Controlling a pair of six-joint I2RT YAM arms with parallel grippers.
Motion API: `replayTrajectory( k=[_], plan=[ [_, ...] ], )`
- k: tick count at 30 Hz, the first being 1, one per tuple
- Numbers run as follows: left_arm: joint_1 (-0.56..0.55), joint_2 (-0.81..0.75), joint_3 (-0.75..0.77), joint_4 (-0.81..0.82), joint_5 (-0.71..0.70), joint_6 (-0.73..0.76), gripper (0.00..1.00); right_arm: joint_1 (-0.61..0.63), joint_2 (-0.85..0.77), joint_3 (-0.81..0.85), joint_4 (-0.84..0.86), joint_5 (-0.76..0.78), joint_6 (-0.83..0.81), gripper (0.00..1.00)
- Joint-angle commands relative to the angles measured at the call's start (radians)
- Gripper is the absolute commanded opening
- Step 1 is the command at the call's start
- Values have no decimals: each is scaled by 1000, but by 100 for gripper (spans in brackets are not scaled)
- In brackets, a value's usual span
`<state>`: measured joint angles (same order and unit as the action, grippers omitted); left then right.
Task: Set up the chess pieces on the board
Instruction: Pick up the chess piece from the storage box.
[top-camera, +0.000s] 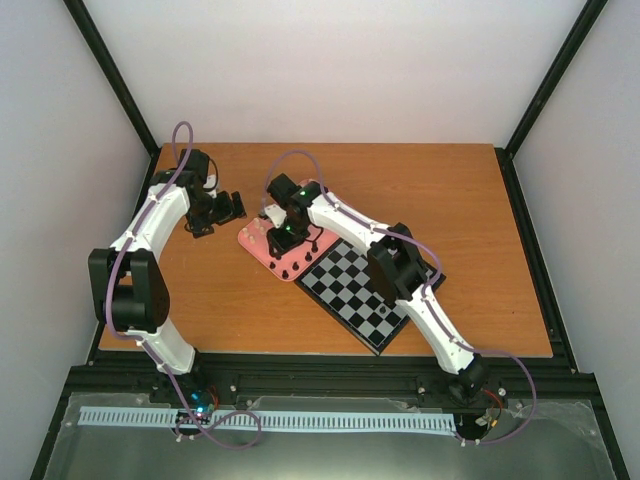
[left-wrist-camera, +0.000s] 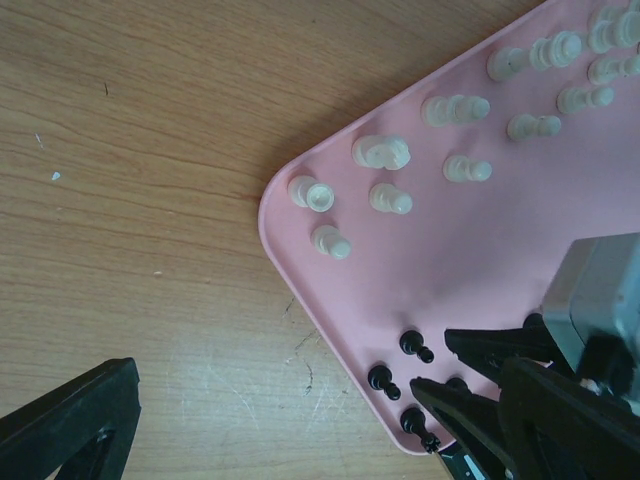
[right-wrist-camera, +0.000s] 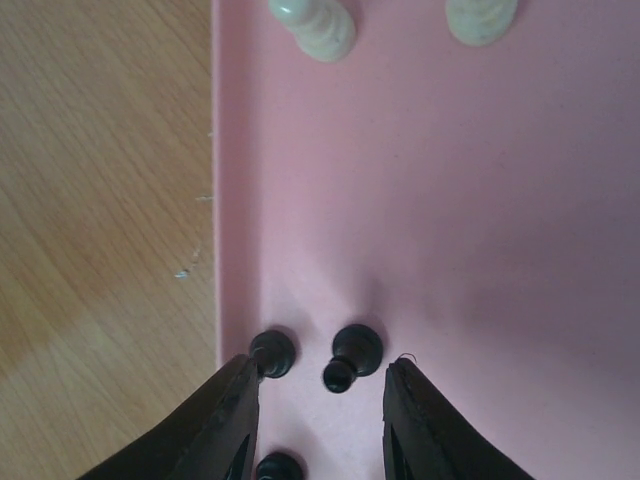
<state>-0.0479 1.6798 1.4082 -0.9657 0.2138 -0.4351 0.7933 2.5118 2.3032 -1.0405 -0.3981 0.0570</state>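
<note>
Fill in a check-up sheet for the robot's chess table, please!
Surface: wooden table, fine scratches beside the tray.
Job's things: board lies slanted, its visible squares mostly bare; cream pieces and black pieces sit on the pink tray.
Clutter: nothing seen.
End effectors: right end effector open, low over the tray, a black piece between its fingers, untouched; left end effector open, over bare table beside the tray.
Cables: purple cables loop along both arms.
Surroundings: white walls, black frame posts.

The right tool (right-wrist-camera: 322, 388) points down with its jaws apart. The left tool (top-camera: 222, 208) hangs open on the far left side.
</note>
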Motion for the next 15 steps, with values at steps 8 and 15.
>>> replayTrajectory(
  k=[8, 15],
  plan=[
    [-3, -28, -6, 11, 1, -11, 100, 6, 55, 25, -4, 48, 19, 33],
    [-3, -22, -9, 17, 7, -13, 100, 6, 64, 27, -10, 56, 23, 24]
  ],
)
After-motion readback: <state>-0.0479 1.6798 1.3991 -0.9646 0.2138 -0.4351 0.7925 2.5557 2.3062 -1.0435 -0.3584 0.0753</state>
